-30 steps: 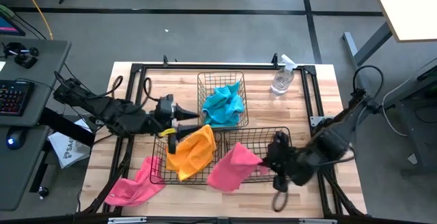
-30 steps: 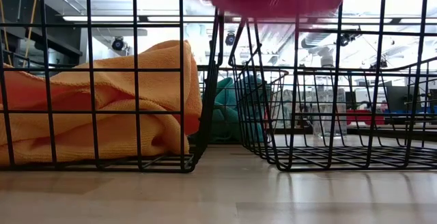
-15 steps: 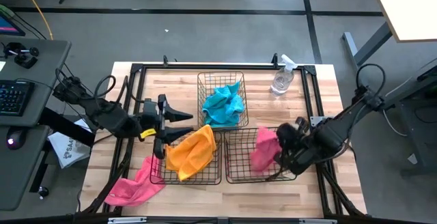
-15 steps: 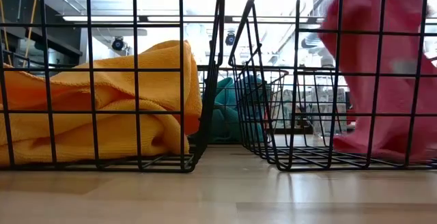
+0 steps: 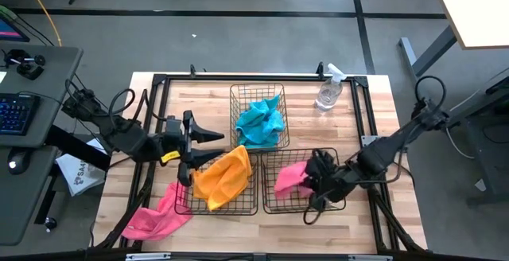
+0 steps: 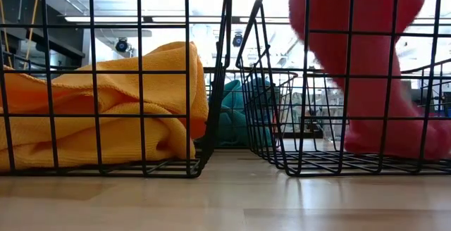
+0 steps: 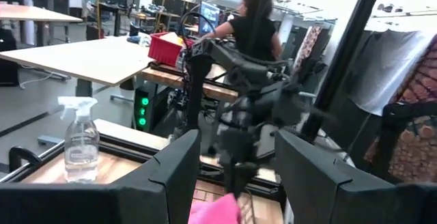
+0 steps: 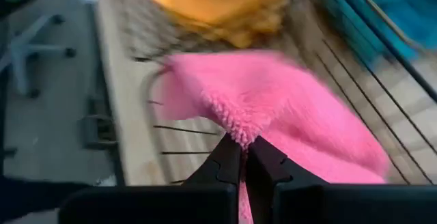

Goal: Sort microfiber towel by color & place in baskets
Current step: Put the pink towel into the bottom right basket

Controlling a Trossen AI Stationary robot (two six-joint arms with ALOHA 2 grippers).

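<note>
Two pink towels are in play: one lies loose at the near-left corner of the counter, and the other, the pink towel, hangs in the right gripper, whose fingers are pinched tight on a fold of it, right over the near-right basket. From table height the cloth drapes down inside the wire, its tail just touching the basket floor. Beside it, the near-left basket carries the orange towel, and farther back the rear basket has the teal towel. The left gripper hovers with fingers partly open, holding nothing, just left of the orange basket. Watch the risk: the gripper sits close to the basket's right wall, so letting go there could drape cloth over the rim, and fibres snagging on the fingers could drag it out on retreat. Spray bottle stands well clear at the back.
</note>
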